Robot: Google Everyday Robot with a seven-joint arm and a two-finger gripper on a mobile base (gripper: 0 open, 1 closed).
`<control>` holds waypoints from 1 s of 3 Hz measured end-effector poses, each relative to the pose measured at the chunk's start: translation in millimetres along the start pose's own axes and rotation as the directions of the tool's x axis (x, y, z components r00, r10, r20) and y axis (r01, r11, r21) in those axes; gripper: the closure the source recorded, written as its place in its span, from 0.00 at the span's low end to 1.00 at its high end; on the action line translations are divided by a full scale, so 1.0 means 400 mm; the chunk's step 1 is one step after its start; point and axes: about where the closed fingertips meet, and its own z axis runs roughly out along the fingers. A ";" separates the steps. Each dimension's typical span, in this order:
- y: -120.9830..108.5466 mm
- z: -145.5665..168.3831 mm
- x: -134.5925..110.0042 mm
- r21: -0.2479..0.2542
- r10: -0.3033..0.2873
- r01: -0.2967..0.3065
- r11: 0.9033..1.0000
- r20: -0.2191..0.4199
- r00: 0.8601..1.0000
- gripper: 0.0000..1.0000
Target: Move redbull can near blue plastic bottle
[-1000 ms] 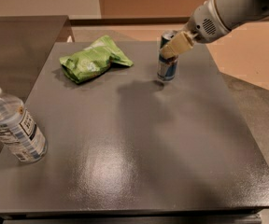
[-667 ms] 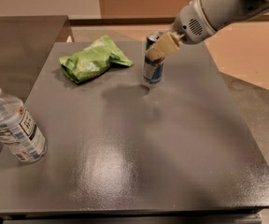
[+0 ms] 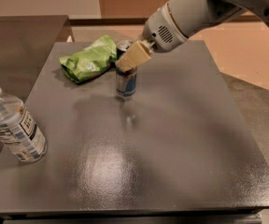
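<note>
Blue and silver banding down the slim redbull can, standing upright just beside the right end of the crumpled green bag; silver rim showing at its top, lettering too blurred for reading; being pinched near that rim by the gripper, tan pads pressing against the can's sides, reaching down from above and right of the bag; hard telling whether the can's base is touching or hanging just clear of the table.

Sitting well apart from the bag, toward the near left corner, the blue plastic bottle, white cap pointing to the upper left, clear body ribbed, white-and-blue label wrapping its lower half.

Spreading under the bag, a dark grey tabletop, finely speckled and glossy, catching a pale sheen of light nearer than the bag; stretching behind and right of the bag, a pale tan floor; lying left of the bag, past the table's edge, another dark flat surface.

Rounding over the arm, smooth pale grey casing, small vent holes dotting the wrist end; creasing and shining, the bag's foil.
</note>
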 end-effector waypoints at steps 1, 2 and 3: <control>0.083 0.030 -0.022 -0.041 -0.020 0.019 0.999 -0.012 1.000 1.00; 0.201 0.062 -0.068 -0.050 -0.100 0.099 0.994 -0.014 0.995 1.00; 0.265 0.093 -0.091 -0.058 -0.163 0.162 0.985 -0.007 0.987 1.00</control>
